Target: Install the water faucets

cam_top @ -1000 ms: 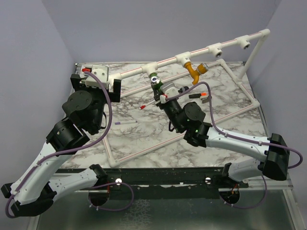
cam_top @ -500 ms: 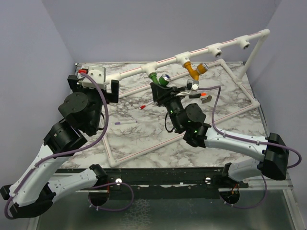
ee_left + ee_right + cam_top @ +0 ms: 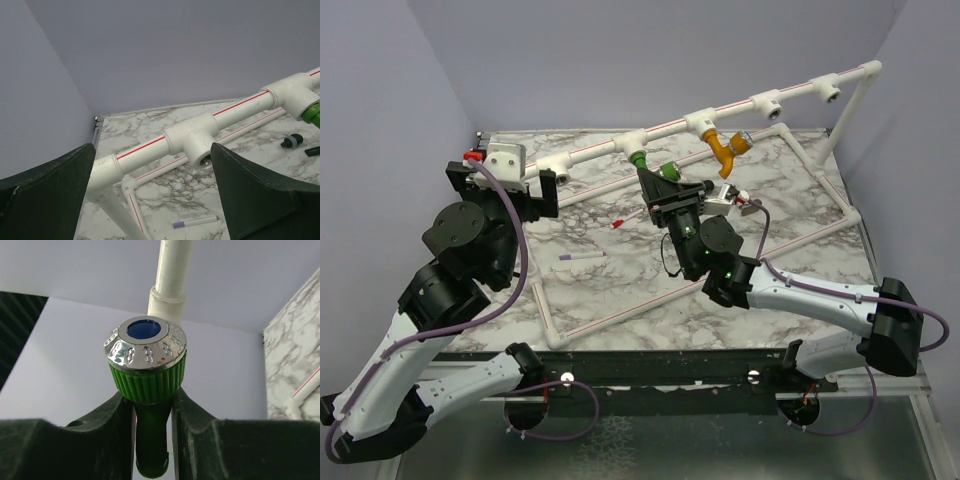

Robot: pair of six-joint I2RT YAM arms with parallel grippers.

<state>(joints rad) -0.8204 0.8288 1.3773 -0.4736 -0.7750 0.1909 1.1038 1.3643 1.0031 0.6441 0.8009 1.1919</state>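
The right gripper (image 3: 150, 402) is clamped on the green faucet (image 3: 146, 371) just below its silvery cap, and the faucet's far end meets the mouth of a T-socket (image 3: 635, 143) on the pipe frame (image 3: 582, 152). To seat it well, the arm should probably hold the faucet in line with that mouth, screw it in by turning the gripper, and let go and regrip for further turns until it sits firm. The next socket to the right carries the orange faucet (image 3: 725, 148). The left socket (image 3: 200, 152), in front of the wide-open, empty left gripper (image 3: 152, 165), holds nothing, and the two end sockets (image 3: 767, 102) look empty too.
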